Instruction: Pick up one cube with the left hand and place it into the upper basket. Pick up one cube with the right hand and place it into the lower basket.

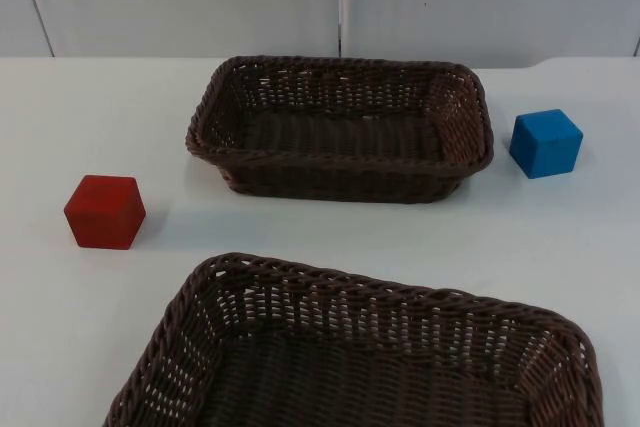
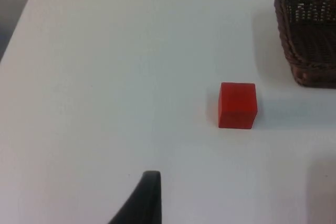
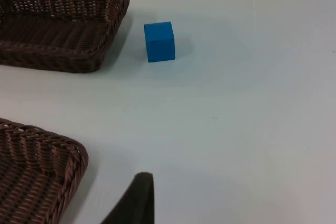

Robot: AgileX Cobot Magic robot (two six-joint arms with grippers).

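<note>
Top view: we see the red wooden cube (image 1: 104, 211) left of the upper brown wicker basket (image 1: 340, 72), the blue wooden cube (image 1: 545, 143) right of it — open white table (image 1: 70, 107) around both; the lower brown wicker basket (image 1: 370, 292) sits nearer. Pincer states we cannot tell.

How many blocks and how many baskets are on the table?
Cubes: 2, a red cube and a blue cube
Baskets: 2, the upper basket and the lower basket
Total: 4
</note>
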